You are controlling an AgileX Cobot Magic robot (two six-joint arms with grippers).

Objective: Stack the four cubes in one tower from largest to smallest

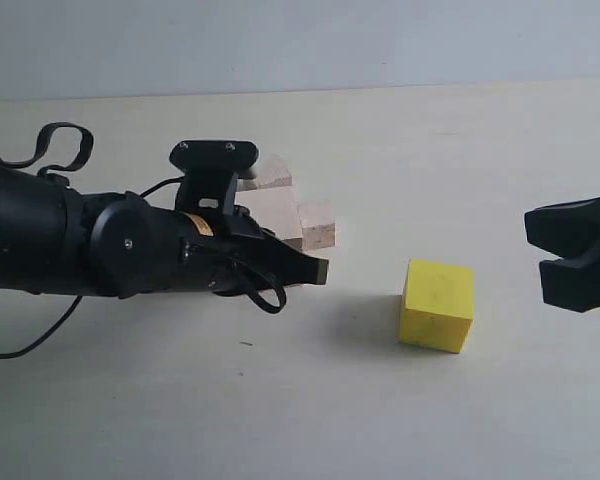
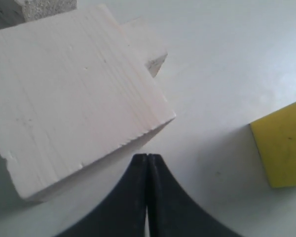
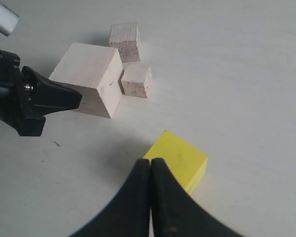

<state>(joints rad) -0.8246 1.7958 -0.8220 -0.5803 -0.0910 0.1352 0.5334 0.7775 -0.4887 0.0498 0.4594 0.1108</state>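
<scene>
My left claw (image 1: 318, 270) is hanging shut, fingers pressed together and gripping nothing, with its tip just beside a corner of the large wooden cube (image 2: 74, 94). My left arm is stretching low over the table (image 1: 280, 410) and, in the exterior view, hiding most of that cube. The small wooden cube (image 3: 124, 40) and the smallest wooden cube (image 3: 136, 79) are sitting close beside the large one. None of the 4 is stacked. The yellow cube (image 1: 438, 305) is standing apart, between my 2 claws. My right claw (image 3: 151, 162) is hovering closed and empty at the exterior view's right edge. Its wrist view is showing all 4 cubes together.
</scene>
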